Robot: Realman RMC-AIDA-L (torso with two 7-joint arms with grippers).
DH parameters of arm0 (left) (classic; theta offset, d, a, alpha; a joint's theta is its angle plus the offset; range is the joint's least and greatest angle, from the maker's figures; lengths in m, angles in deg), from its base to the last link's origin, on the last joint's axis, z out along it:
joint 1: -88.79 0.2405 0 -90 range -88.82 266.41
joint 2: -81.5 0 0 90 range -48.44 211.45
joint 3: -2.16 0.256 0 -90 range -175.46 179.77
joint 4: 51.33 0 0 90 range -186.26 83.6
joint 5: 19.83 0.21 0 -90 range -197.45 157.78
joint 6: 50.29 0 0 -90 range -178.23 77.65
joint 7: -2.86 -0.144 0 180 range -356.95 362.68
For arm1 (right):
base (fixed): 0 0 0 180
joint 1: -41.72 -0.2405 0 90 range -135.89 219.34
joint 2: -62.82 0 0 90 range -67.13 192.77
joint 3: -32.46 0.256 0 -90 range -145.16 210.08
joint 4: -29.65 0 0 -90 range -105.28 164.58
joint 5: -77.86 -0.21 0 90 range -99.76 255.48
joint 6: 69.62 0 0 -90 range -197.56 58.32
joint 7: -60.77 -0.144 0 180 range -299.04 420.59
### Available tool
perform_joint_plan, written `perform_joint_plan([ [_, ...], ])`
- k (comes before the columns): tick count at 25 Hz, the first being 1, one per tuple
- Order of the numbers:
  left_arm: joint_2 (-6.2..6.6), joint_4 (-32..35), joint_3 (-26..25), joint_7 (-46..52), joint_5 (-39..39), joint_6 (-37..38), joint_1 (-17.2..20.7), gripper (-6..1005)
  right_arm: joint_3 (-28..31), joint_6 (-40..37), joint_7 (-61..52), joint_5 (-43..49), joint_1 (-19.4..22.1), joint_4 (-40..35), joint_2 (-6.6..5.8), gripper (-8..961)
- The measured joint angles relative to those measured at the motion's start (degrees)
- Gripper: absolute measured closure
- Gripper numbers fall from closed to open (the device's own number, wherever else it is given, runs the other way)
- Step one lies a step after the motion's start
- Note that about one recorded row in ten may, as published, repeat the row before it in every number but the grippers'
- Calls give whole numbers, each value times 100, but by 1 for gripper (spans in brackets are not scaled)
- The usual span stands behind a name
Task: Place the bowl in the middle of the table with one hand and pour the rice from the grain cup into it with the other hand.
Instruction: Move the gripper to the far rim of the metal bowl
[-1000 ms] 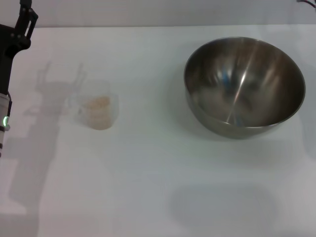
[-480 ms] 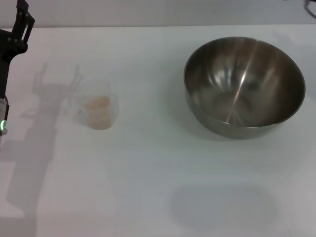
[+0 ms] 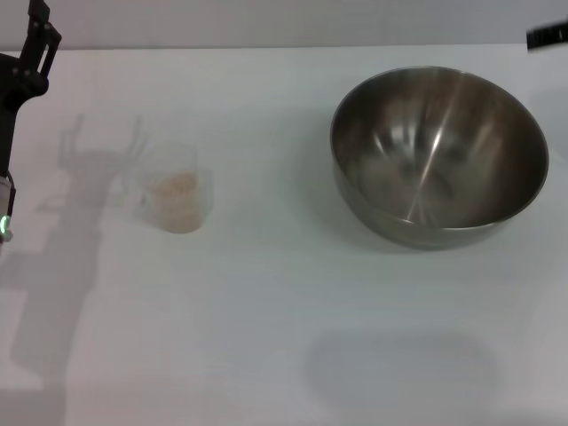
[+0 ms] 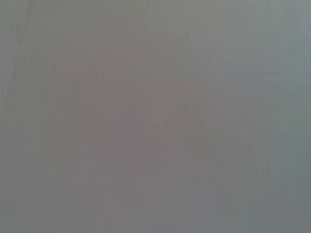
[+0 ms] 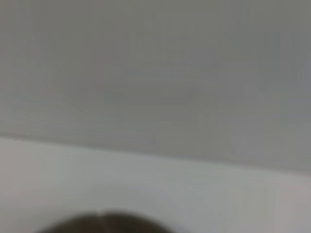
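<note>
The steel bowl [image 3: 439,155] stands upright on the right side of the white table [image 3: 284,337]. Its dark rim also shows at the edge of the right wrist view [image 5: 104,224]. The transparent grain cup [image 3: 175,189] stands upright at the left, with beige rice [image 3: 173,186] inside. My left gripper [image 3: 40,31] is at the far left edge, well left of and behind the cup, holding nothing that shows. A dark part of my right gripper [image 3: 548,35] shows at the top right corner, behind the bowl and apart from it.
The table's far edge meets a grey wall [image 3: 284,22]. The left arm's shadow [image 3: 98,151] falls beside the cup. The left wrist view shows only plain grey.
A dark part of the right gripper has come into view at the top right, behind the bowl. The left arm has shifted slightly left. Bowl and cup have not moved.
</note>
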Motion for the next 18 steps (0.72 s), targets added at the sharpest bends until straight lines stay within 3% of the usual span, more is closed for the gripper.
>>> perform_joint_plan([
  [7,14,36,-48,0,0,0,-44,138,214,412,34,36,-73,411,-65,240],
  [18,24,71,-53,0,-4,-3,-93,138,225,-8,379,320,-265,1615,-23,240],
])
